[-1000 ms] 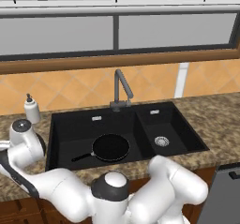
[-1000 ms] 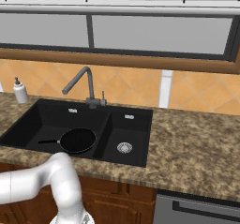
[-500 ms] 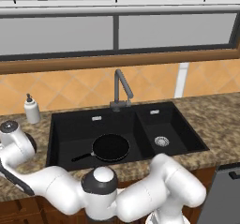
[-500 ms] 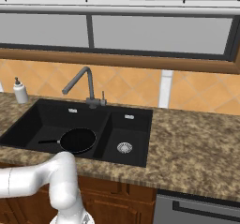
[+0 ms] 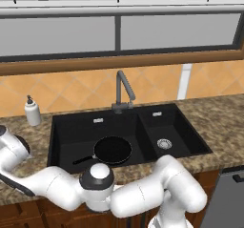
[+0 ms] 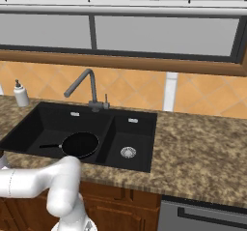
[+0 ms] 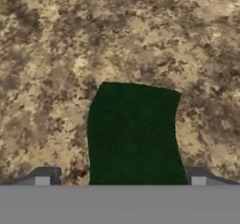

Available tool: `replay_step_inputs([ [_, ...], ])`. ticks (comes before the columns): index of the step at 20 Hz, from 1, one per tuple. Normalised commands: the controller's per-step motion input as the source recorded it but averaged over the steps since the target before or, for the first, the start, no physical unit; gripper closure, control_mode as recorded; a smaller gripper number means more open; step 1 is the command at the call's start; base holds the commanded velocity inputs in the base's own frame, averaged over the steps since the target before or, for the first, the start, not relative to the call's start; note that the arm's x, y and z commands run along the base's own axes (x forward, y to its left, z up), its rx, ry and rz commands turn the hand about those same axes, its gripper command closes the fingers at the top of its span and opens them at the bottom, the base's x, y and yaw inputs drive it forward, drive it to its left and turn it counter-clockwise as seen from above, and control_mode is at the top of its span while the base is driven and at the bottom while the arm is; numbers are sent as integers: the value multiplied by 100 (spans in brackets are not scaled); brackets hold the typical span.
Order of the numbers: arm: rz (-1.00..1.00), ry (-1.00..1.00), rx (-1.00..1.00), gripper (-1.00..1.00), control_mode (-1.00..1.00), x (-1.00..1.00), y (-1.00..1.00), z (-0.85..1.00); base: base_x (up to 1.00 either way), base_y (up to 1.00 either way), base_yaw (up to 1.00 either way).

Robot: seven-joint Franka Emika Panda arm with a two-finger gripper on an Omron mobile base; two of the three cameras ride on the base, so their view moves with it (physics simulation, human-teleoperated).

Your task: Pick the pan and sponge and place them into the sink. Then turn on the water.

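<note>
Both base views look forward and down from behind the arm at the sink [image 5: 128, 136] [image 6: 82, 133], with the window wall beyond it. The left base view sees the sink almost head-on, at middle range; the right base view stands further right, so the sink lies left of centre. They share sink, faucet [image 5: 121, 91] [image 6: 87, 87] and desk [image 5: 224, 117] [image 6: 202, 152]. The hand view looks straight down, very close to the desk [image 7: 51, 54], left of the sink.

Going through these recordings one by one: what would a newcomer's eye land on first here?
The round black frying pan lying in the larger basin of the black double-basin sink, handle pointing left. In the hand view, the dark green rectangular sponge lies on speckled brown granite counter, between the open gripper tips.
</note>
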Motion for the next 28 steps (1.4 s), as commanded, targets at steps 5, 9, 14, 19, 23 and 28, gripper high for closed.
replay_step_inputs([
  [5,-9,0,10,100,-100,-19,-65,-82,0,0,0],
  [9,-31,-1,30,100,-100,-30,-100,-86,0,0,0],
  [14,-38,-8,31,100,-100,-32,-97,-39,0,0,0],
  [19,-39,-18,25,100,-100,-38,-65,36,0,0,0],
  [23,-37,-19,23,100,-100,-21,-30,97,0,0,0],
  [28,-37,-6,17,100,-100,-10,-56,94,0,0,0],
])
